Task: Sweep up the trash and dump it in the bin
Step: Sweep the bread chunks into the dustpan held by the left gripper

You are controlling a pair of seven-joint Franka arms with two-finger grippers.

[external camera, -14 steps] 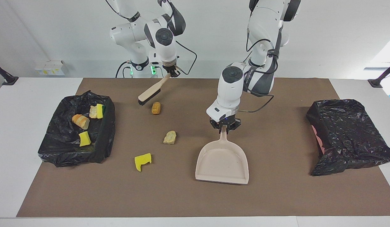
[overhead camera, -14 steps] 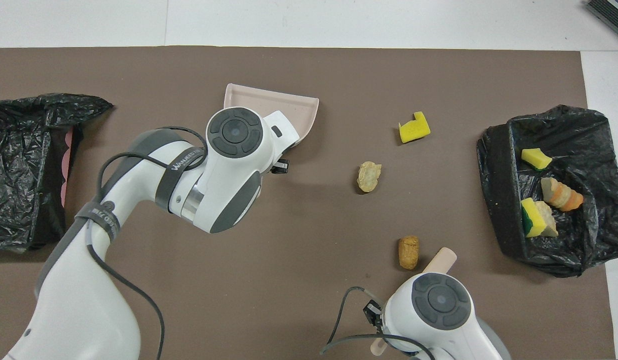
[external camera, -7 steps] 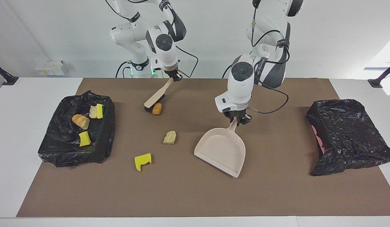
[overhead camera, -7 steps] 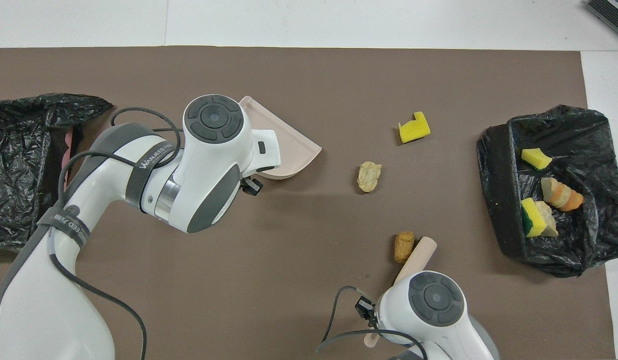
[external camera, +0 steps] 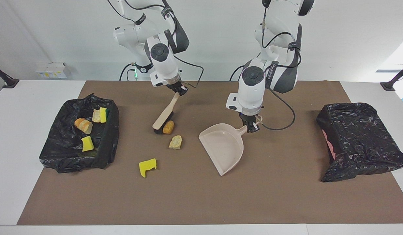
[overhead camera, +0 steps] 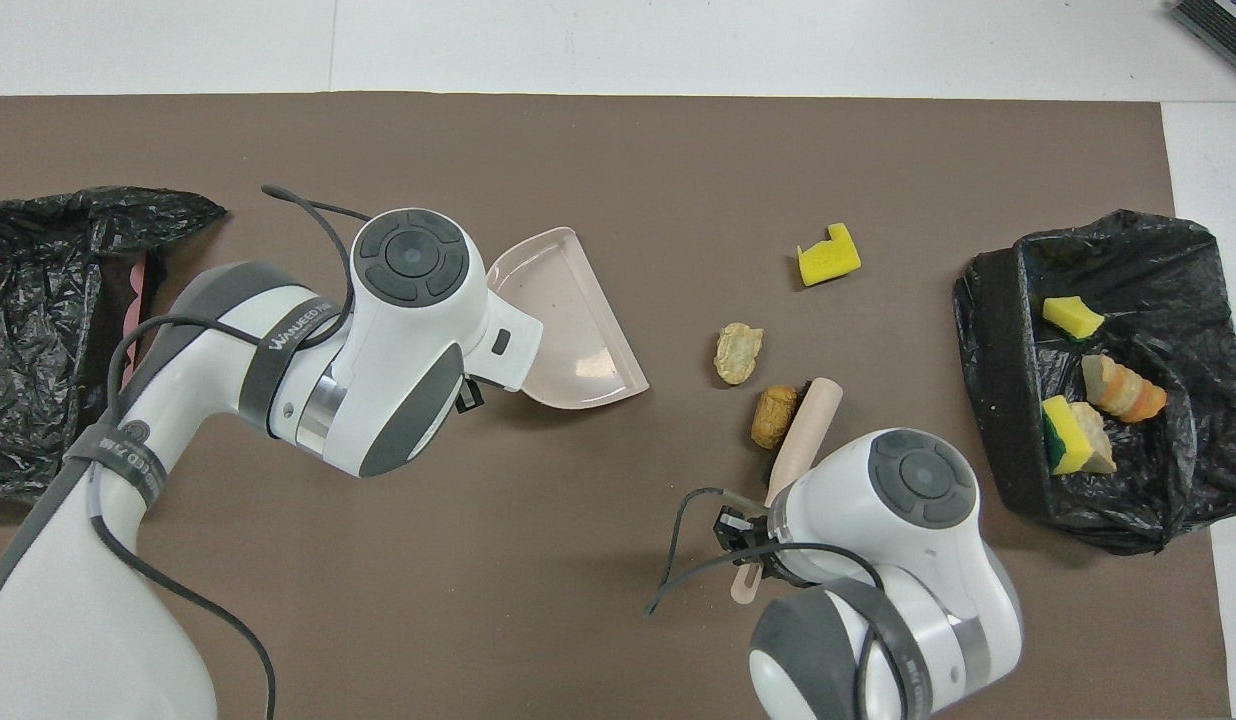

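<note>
The right end effector [external camera: 177, 90] is clamped on the brush [external camera: 164, 117], whose bristles touch a brown lump [external camera: 168, 127]; the dustpan [external camera: 222, 147] is gripped by the left end effector [external camera: 252, 127].

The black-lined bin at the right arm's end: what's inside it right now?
Inside the bin: a yellow sponge chunk, an orange-tan bread lump, and a yellow-green sponge beside a pale bread piece. Anything under the crumpled liner folds is hidden.
</note>
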